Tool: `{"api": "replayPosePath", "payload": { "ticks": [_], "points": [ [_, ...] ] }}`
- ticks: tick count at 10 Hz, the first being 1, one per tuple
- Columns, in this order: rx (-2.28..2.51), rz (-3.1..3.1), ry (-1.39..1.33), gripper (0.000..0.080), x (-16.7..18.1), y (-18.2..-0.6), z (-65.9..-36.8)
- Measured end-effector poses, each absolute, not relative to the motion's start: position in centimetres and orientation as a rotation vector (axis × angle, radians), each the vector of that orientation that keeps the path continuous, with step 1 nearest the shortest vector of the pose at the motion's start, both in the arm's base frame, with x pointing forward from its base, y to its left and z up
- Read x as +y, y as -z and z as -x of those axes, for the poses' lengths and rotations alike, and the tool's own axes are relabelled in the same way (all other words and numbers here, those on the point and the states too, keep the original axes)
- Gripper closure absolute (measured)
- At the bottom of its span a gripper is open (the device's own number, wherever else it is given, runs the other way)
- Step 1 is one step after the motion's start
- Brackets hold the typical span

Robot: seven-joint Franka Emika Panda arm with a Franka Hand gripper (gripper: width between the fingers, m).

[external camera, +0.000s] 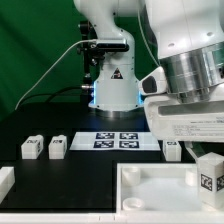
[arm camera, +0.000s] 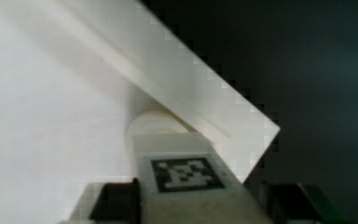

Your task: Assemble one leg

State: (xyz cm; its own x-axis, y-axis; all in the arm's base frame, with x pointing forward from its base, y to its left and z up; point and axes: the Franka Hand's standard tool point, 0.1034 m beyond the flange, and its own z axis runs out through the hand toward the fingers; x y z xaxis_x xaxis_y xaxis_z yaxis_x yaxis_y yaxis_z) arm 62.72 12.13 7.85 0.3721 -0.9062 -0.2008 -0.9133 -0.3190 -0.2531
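In the exterior view my gripper [external camera: 208, 160] hangs at the right and is closing on one leg [external camera: 210, 176], a stubby white block with a black-and-white tag. It is about to grip the leg at the right corner of the large white tray-like piece [external camera: 150, 192]. In the wrist view the leg [arm camera: 190, 175] sits between my two dark fingers [arm camera: 115, 201], with my gripper [arm camera: 208, 203] closing on its sides. The leg's far end meets a round corner socket [arm camera: 160, 126] of the white piece [arm camera: 51, 110]. Whether it is seated in the socket I cannot tell.
Two more legs [external camera: 31, 148] [external camera: 57, 148] stand at the exterior view's left, and another leg [external camera: 172, 150] stands right of the marker board [external camera: 120, 140]. A white part [external camera: 5, 181] lies at the left edge. The arm's base [external camera: 111, 80] stands behind.
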Motion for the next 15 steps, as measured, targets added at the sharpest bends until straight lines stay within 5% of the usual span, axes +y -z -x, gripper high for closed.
{"api": "replayPosePath", "payload": {
  "ticks": [5,10,12,15],
  "points": [
    [1.546,2.342,-0.044,0.0489,12.2,-7.5,-62.2],
    [0.623,2.819,0.086,0.0491,11.7,-7.5,-61.5],
    [0.307,2.88,0.127,0.0203,11.6,-7.5,-61.5],
    [-0.464,2.977,0.285,0.0153,12.4,-8.2,-62.7]
  ]
}}
